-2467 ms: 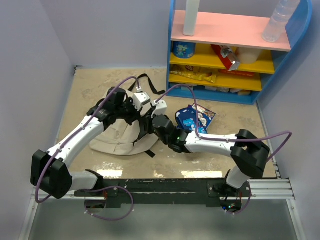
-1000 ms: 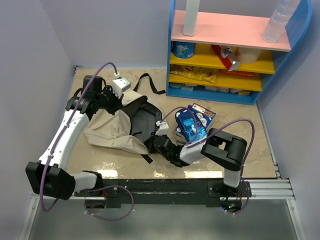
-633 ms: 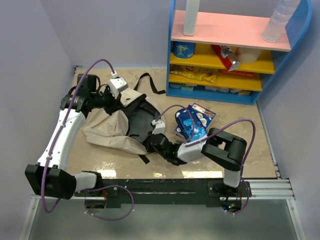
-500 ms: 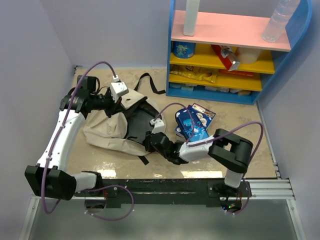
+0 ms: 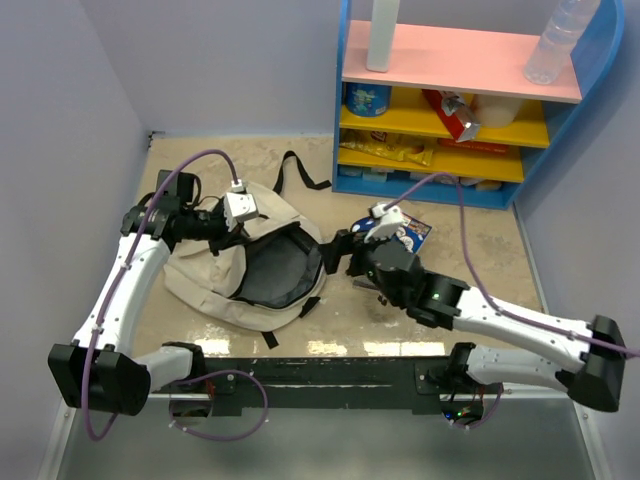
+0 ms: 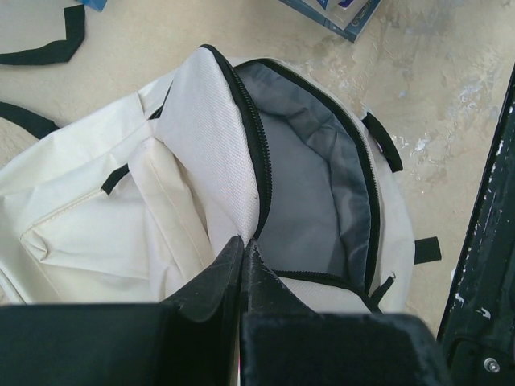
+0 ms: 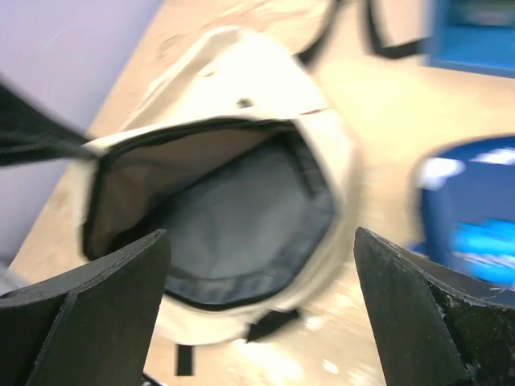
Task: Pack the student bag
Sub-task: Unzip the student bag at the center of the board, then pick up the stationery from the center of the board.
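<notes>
- Far left: left gripper (image 5: pixel 228 233) clamped shut on the cloth flap beside the zipper (image 6: pixel 257 161), lifting it so the mouth of the student bag (image 5: pixel 250 270) gapes.
- Left of centre on the table (image 5: pixel 480 255): student bag lying flat, unzipped, grey lining (image 6: pixel 310 201) bare, nothing visible inside. Opening judged done; filling not yet begun.
- Just right of the bag: right gripper (image 5: pixel 347 255) spread wide and empty, hanging between the bag's mouth and the blue packets (image 5: pixel 392 238).
- Probably left to do: fetching things, likely those blue packets first, dropping them through the mouth, perhaps zipping up after.
- Further right: shelf unit (image 5: pixel 450 100) stocked with snacks and bottles. Cannot tell whether any of that belongs in the bag.
- Left wrist view: shows the fingers (image 6: pixel 213 277) meeting on the flap and the clean lining right down to the bottom. From above, that pinch sits hidden under the wrist.
- Right wrist view: looks between parted fingers (image 7: pixel 88 322) straight into the mouth, somewhat blurred, with a blue packet at the right edge.
- Top view only: whole shelf unit, both arms together, and the bag's place on the table.
</notes>
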`<state>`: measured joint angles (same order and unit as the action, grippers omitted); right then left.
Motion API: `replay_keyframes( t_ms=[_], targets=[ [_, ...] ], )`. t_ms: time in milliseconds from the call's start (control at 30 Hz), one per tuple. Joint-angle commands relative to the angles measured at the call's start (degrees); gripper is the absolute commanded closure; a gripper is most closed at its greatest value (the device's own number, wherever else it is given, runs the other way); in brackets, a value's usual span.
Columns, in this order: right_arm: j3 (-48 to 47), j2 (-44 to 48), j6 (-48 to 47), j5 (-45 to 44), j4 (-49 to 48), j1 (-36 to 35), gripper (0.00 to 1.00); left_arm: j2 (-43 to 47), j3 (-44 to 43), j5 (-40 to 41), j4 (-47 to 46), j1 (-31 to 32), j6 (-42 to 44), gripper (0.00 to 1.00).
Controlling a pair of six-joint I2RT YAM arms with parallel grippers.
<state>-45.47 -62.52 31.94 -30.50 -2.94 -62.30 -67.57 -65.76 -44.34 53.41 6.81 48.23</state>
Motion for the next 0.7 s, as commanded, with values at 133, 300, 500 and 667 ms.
replay_keyframes(
  t_ms=[133, 300, 500, 667],
  targets=[
    [5.92, 21.89, 13.65, -4.48, 30.95, 6.41, 0.01, 0.86, -1.3, -3.83, -1.99, -0.31, 1.08, 1.0],
    [8.11, 27.27, 27.78, -3.51, 45.62, 6.58, 0.01, 0.42, -1.92, -4.27, -1.9, -0.3, 0.55, 1.0],
    [11.19, 34.48, 35.19, -2.81, 48.99, 6.58, 0.01, -0.37, -2.09, -4.71, -1.82, -0.3, 0.2, 1.0],
    [12.6, 34.92, 37.84, -2.81, 47.51, 6.58, 0.01, -0.46, -2.09, -5.14, -2.34, -0.3, -0.06, 1.0]
  ],
)
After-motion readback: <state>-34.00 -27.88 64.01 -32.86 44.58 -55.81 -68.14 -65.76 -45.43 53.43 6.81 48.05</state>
